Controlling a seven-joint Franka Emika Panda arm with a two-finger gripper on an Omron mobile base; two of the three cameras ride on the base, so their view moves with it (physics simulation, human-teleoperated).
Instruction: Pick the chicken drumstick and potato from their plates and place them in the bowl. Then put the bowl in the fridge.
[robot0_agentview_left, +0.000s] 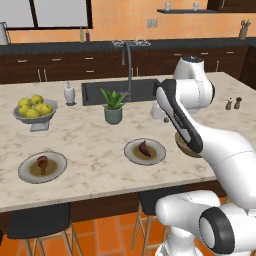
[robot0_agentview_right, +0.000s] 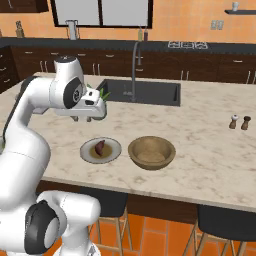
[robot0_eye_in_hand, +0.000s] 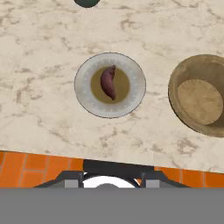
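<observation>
The potato (robot0_eye_in_hand: 108, 82), a dark reddish-brown lump, lies on a grey plate (robot0_eye_in_hand: 84, 70) near the island's front edge, also seen from the base as potato (robot0_agentview_left: 144, 148) on plate (robot0_agentview_left: 158, 155). Right of it sits the tan wooden bowl (robot0_agentview_right: 151, 152), holding nothing. The chicken drumstick (robot0_agentview_left: 42, 164) rests on a second plate (robot0_agentview_left: 26, 172) far to the left. My gripper (robot0_agentview_right: 83, 119) hangs well above the counter in front of the potato's plate, pointing down; its two dark fingertips stand apart with nothing between them. The fridge is out of view.
A potted plant (robot0_agentview_left: 113, 106) stands just behind the hand. A grey footed bowl of yellow-green fruit (robot0_agentview_left: 35, 111), a soap dispenser (robot0_agentview_left: 69, 93), the sink (robot0_agentview_left: 100, 91) with its tall tap, and salt and pepper shakers (robot0_agentview_right: 239, 122) sit farther back. Stools stand under the island's front edge.
</observation>
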